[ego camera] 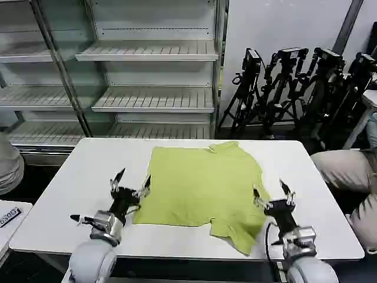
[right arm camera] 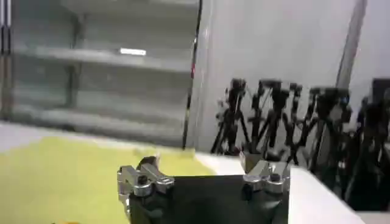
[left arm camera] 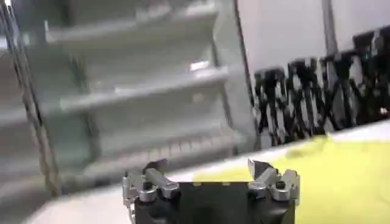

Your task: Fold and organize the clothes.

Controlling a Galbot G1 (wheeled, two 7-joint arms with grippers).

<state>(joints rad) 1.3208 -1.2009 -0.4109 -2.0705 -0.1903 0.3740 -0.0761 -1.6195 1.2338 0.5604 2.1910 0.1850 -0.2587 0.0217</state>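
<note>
1. While both arms sit at the bottom of the head frame, neither has hold of anything: the left gripper (ego camera: 131, 184) hovers at the lower left, its 2 fingers spread wide and empty, just beside the shirt's left edge.
2. At the lower right, the right gripper (ego camera: 272, 193) is likewise wide open and empty, poised at the shirt's right side near the sleeve.
3. Judging by the lie of the cloth, folding has barely begun. The T-shirt (ego camera: 200, 186) lies mostly spread flat in the centre of the frame on the white table (ego camera: 70, 194), with no tidy fold across the body.
4. What looks done: the garment is laid out and roughly smoothed. What looks left: tucking the sleeves, folding the body, and setting the finished bundle in order.
5. Lime yellow-green and plain on the side facing up, the shirt shows no print. 1 sleeve juts toward the bottom centre-right and looks rumpled, partly doubled on itself; the collar end points toward the right.
6. From the left wrist camera, the open fingers (left arm camera: 146, 182) frame a yellow expanse of cloth at the lower right.
7. Farther off, metal shelving (ego camera: 153, 53) fills the upper left, and black tripods (ego camera: 294, 88) stand against the wall at the upper right.
</note>
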